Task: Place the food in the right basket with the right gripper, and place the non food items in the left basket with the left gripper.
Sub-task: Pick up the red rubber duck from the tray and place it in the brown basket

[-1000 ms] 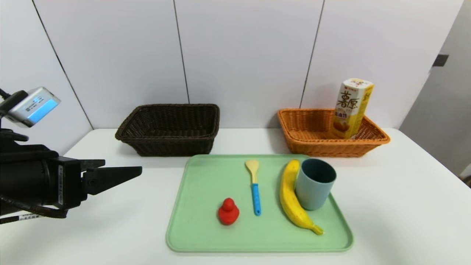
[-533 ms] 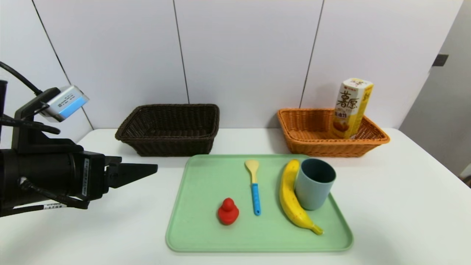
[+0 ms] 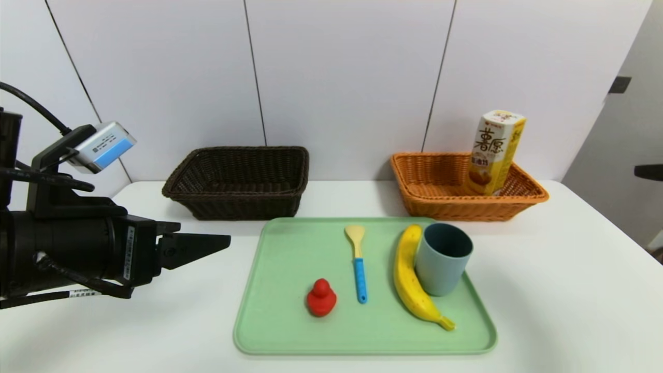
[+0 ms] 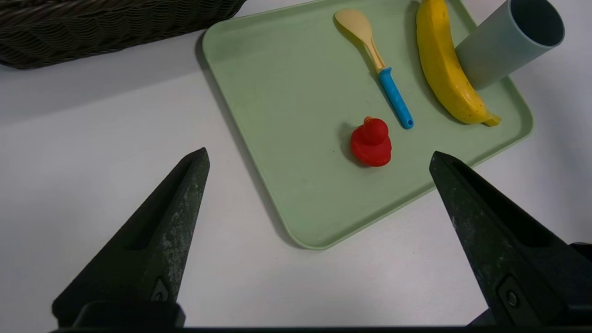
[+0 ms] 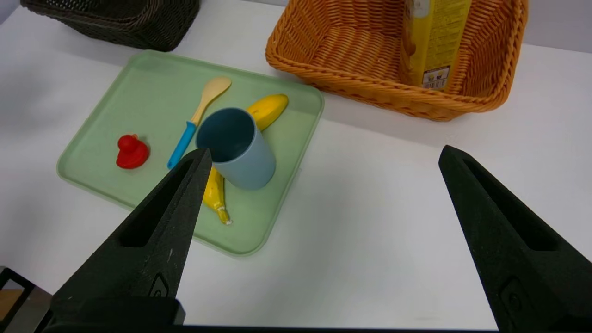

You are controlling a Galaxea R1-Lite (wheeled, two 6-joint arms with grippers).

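Out on the far left, the left gripper hangs above the white table, its black fingers spread wide with nothing between them, pointing in toward the green tray from just off that tray's left edge. Behind it, near the wall, sits the left basket, dark brown wicker, and nothing shows inside it from the head view. Moving onto the tray now: the red rubber duck sits toward the front, and the left wrist view has it between the two parted fingertips, well ahead of them. Just right of the duck lies the spoon, pale yellow bowl toward the wall, blue handle toward the robot. Next comes the banana, lying lengthwise with its stem at the front, and the grey-blue cup stands upright, pressed against the banana's right side. Back by the wall on the right, the right basket, orange wicker, already holds the snack box, standing on end. At the far right edge, only a dark tip of the right gripper pokes in, and its wrist view shows its fingers spread wide and empty over bare table to the right of the tray.
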